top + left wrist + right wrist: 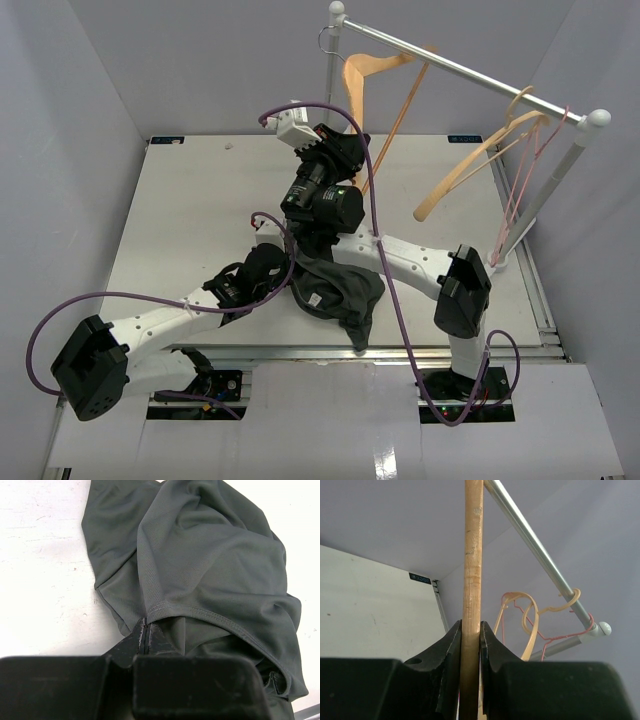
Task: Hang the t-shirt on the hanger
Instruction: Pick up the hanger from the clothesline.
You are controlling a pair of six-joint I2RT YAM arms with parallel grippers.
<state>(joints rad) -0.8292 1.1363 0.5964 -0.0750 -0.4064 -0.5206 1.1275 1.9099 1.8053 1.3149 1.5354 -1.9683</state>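
The dark grey-green t-shirt (345,290) lies crumpled on the white table near its front edge, a small white label showing. My left gripper (288,285) is shut on a hemmed edge of the t-shirt (210,565), its fingertips (145,630) pinched together on the fabric. The tan wooden hanger (362,72) is held with its metal hook off the rail at the back. My right gripper (348,152) is raised to it and is shut on one wooden bar of the hanger (472,555), which runs upright between the jaws (471,630).
The metal rail (470,75) on white posts spans the back right. A second tan hanger (480,160) and a thin pink hanger (520,185) hang near its right end, also in the right wrist view (530,625). Grey walls enclose the table (190,200).
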